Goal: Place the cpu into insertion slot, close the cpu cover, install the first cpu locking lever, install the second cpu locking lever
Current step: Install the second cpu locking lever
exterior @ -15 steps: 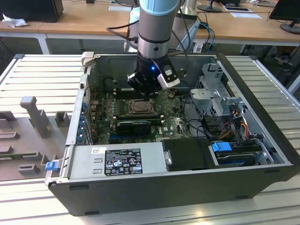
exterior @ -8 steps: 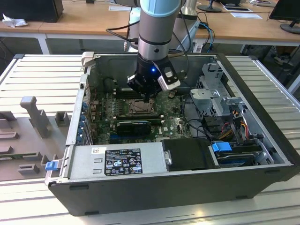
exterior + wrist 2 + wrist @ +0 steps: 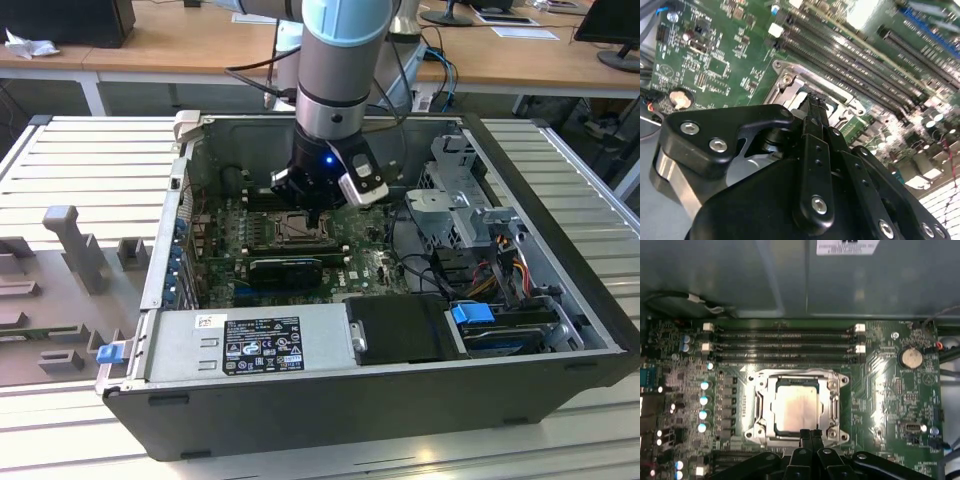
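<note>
The cpu (image 3: 796,407) lies flat in the insertion slot (image 3: 760,432), its pale silvery face showing. The cpu cover (image 3: 831,405), a silvery frame, lies down around the chip. My gripper (image 3: 810,432) is shut, its two black fingertips pressed together at the socket's edge nearest the wrist. In the second wrist view the shut gripper (image 3: 815,102) points at the socket's metal rim (image 3: 785,80). In the exterior view the gripper (image 3: 314,215) hangs straight down inside the open computer case, just over the insertion slot (image 3: 296,229) on the green motherboard (image 3: 375,262).
Long black memory slots (image 3: 785,342) run beside the socket, and a coin battery (image 3: 911,358) sits further along the board. The case holds a power supply (image 3: 262,343), a black card (image 3: 285,268), a drive cage (image 3: 455,175) and loose cables (image 3: 500,260). Case walls (image 3: 170,230) surround the board.
</note>
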Motion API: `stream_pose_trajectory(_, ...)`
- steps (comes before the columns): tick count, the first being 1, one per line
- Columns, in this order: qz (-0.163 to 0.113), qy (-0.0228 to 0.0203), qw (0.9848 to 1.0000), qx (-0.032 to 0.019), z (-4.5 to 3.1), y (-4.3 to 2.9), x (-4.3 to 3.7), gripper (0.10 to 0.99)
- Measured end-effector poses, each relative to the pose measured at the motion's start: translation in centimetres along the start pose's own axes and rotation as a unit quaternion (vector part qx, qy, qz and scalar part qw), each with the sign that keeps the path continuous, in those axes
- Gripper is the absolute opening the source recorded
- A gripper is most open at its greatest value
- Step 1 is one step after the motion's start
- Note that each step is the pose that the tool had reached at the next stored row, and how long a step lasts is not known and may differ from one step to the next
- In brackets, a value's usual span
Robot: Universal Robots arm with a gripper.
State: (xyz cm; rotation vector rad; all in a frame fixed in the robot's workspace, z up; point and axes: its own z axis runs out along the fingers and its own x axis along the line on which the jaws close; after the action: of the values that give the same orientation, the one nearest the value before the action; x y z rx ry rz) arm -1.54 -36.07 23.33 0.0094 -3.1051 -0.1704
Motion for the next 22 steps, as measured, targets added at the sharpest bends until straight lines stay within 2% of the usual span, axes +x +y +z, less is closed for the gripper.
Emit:
stream_pose_trajectory(7, 0.000, 0.0000, 1.0000, -0.0005, -0.15, -1.36, 0.02, 0.106)
stream_pose_trajectory(10, 0.000, 0.0005, 1.0000, -0.0025, -0.22, -1.95, 0.02, 0.106)
stream_pose_trajectory(12, 0.000, 0.0005, 1.0000, -0.0071, -0.25, -2.27, 0.05, 0.106)
stream_pose_trajectory(16, -0.001, 0.0004, 0.9995, -0.0309, -0.24, -2.43, 0.83, 0.106)
stream_pose_trajectory(18, -0.002, 0.0005, 0.9993, -0.0373, -0.23, -2.46, 1.25, 0.106)
stream_pose_trajectory(22, -0.005, 0.0011, 0.9993, -0.0376, 0.07, -2.48, 2.59, 0.106)
